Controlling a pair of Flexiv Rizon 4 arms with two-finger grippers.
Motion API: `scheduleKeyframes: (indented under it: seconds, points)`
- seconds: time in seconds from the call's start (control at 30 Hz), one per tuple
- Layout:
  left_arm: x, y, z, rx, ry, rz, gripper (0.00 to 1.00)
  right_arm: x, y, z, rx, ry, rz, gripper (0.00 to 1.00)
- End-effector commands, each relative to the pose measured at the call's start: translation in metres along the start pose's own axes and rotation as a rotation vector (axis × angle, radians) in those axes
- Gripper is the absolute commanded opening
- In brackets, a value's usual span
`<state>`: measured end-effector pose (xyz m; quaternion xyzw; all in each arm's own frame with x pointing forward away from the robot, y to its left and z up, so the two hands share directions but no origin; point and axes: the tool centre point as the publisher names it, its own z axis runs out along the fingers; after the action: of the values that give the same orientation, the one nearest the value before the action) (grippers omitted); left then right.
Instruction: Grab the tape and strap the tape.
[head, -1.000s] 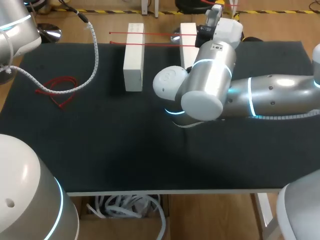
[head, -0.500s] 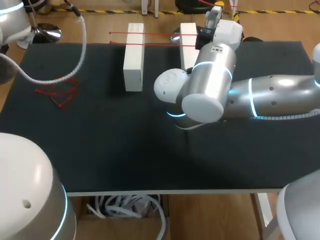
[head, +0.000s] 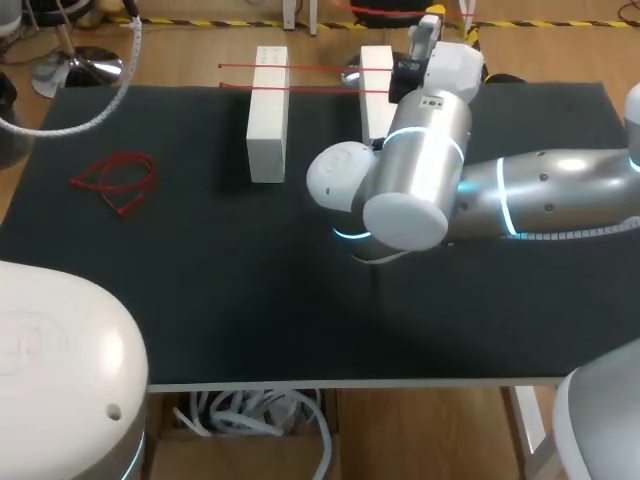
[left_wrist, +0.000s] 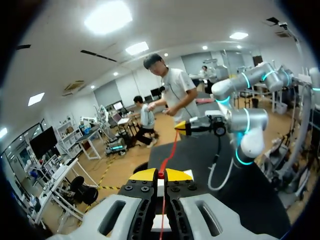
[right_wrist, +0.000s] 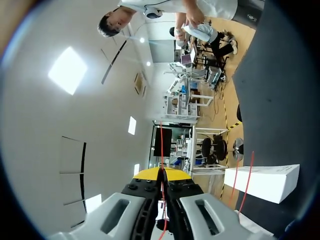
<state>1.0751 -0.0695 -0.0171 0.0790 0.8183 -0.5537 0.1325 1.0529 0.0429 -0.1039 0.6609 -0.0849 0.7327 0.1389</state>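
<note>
A thin red tape (left_wrist: 169, 150) hangs slack from my left gripper (left_wrist: 160, 174), which is shut on it, to my right gripper (left_wrist: 187, 127) ahead of it. In the right wrist view my right gripper (right_wrist: 161, 173) is shut on the same red tape (right_wrist: 161, 145). More red tape strands (head: 310, 67) stretch across two white blocks (head: 266, 112) (head: 376, 92) at the table's back. My right arm (head: 440, 160) reaches over the right block. A loose red tape coil (head: 115, 178) lies at the table's left. My left gripper is outside the head view.
The black table mat (head: 250, 280) covers the table. My left arm's elbow (head: 60, 380) fills the near left corner, and its white cable (head: 70, 122) arcs over the far left corner. A white block (right_wrist: 262, 182) with red strands lies beside my right gripper.
My left arm and its cable have swung up and left, off the loose coil, and its elbow has shifted at the near left. The right arm has barely moved.
</note>
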Motion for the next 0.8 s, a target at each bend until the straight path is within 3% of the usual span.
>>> scheduleKeyframes:
  seconds: [0.03,0.2,0.37,0.43,0.7,0.8]
  points:
    - [-0.005,0.000,0.002,-0.204,0.080,0.016,0.00,0.002,0.002,-0.001,0.010,-0.004,-0.008,0.00]
    - [-0.001,0.001,0.003,-0.374,0.130,0.098,0.00,0.002,0.001,-0.003,0.018,-0.002,-0.019,0.00]
    - [0.005,0.006,0.006,-0.508,0.188,0.099,0.00,0.001,0.001,-0.004,0.025,-0.002,-0.024,0.00]
    - [0.007,0.009,0.007,-0.506,0.199,0.051,0.00,0.001,0.001,-0.004,0.026,-0.001,-0.029,0.00]
    - [0.010,0.019,0.007,-0.582,0.250,0.036,0.00,0.001,-0.002,-0.006,0.033,0.004,-0.040,0.00]
    - [0.011,0.020,0.008,-0.533,0.221,0.010,0.00,0.000,-0.003,-0.007,0.037,0.005,-0.042,0.00]
